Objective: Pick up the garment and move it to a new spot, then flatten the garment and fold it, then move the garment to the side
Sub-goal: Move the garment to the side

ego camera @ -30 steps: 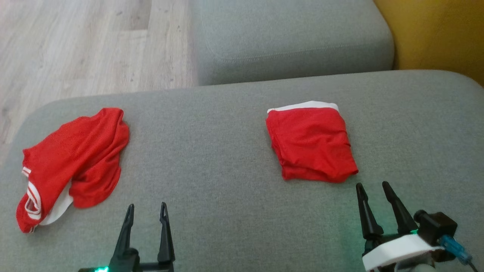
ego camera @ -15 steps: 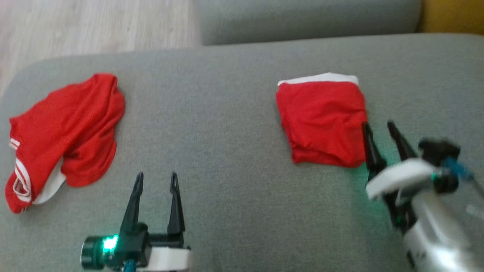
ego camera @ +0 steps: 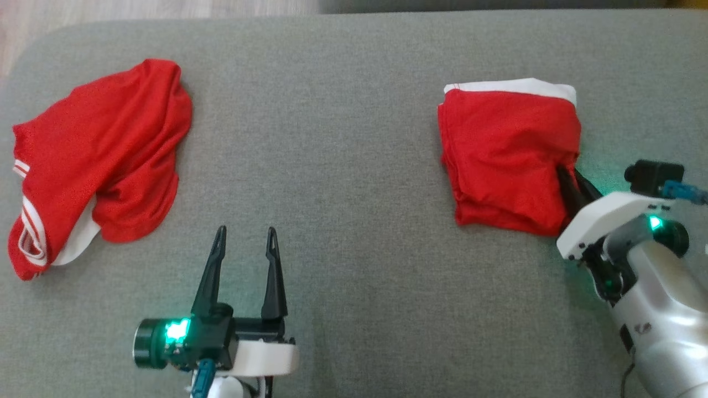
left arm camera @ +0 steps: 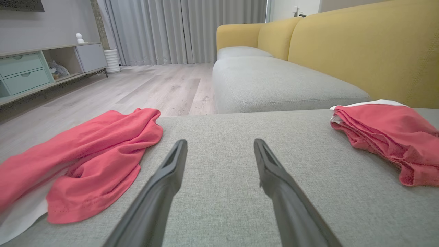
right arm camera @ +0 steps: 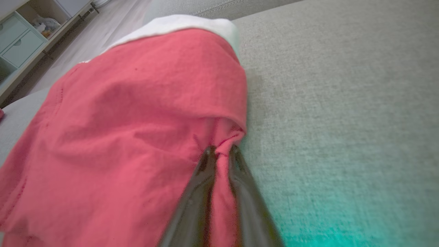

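We look down on a grey cushion (ego camera: 354,138) that bears two garments, well apart. At the left lies a crumpled red garment (ego camera: 105,149), with white stripes and a white band at its near end. At the right lies a folded red garment (ego camera: 506,155), a white strip showing along its far edge. Our left gripper (ego camera: 246,229) points away from us at the near middle, fingers spread, touching neither garment. Our right gripper (ego camera: 568,174) meets the folded red garment at its near right edge, fingers drawn close together, tips hidden in the cloth. A strip of wooden floor (ego camera: 138,8) shows at the far left.
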Robot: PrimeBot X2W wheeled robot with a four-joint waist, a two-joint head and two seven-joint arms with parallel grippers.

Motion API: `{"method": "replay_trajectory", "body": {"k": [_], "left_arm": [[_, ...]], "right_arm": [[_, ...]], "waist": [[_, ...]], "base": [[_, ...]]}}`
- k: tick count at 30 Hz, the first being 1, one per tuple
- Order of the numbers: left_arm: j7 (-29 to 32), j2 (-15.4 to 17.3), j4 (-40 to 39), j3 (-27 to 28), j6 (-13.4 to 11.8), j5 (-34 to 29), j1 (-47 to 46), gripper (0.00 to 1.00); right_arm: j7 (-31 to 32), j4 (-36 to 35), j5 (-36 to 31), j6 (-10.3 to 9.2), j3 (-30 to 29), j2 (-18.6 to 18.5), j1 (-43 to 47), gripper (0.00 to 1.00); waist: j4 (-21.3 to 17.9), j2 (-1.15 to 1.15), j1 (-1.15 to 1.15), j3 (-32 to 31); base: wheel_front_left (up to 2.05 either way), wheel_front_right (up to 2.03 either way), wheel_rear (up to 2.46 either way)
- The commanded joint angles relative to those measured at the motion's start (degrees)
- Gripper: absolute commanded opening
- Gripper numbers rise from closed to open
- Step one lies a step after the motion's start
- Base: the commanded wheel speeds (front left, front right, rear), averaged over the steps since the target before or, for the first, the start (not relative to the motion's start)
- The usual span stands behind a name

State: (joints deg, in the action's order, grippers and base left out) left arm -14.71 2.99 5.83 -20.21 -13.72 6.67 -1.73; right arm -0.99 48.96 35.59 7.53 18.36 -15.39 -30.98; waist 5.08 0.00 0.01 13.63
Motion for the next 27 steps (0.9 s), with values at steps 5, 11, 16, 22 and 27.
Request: {"method": "replay_trajectory", "body": {"k": [5,11,16,22,27], "left_arm": [[-0.3,-0.1,-1.7,1.4,-0.9,0.1,-3.4,1.00],[-0.3,-0.1,-2.2,1.1,-0.5,-0.9,-6.0,1.00],[-0.3,-0.1,-2.5,0.5,0.2,-2.1,-10.3,1.00],[-0.3,-0.1,-2.3,-1.7,1.3,-2.6,-15.7,1.00],[-0.3,-0.1,-3.0,-3.8,1.2,-2.5,-19.6,1.00]], "right_arm": [[-1.7,-1.1,3.0,-0.04,4.3,-3.5,-2.3,0.00],[-2.3,-1.2,3.0,-0.04,6.0,-11.1,-4.6,0.00],[-3.1,-1.2,2.7,-0.04,5.2,-20.3,-7.3,0.00],[-3.7,-0.3,3.1,-0.04,2.5,-29.3,-9.7,0.00],[-7.0,1.8,2.1,-0.04,-1.8,-35.5,-12.0,0.00]], "waist": [[-1.7,0.00,-0.01,2.6],[-4.7,0.00,-0.01,7.3],[-7.3,0.00,-0.01,13.3],[-8.5,0.00,-0.01,19.4],[-8.2,0.00,-0.01,23.1]], "base": [[0.00,0.00,0.00],[0.00,0.00,0.00],[0.00,0.00,0.00],[0.00,0.00,0.00],[0.00,0.00,0.00]]}}
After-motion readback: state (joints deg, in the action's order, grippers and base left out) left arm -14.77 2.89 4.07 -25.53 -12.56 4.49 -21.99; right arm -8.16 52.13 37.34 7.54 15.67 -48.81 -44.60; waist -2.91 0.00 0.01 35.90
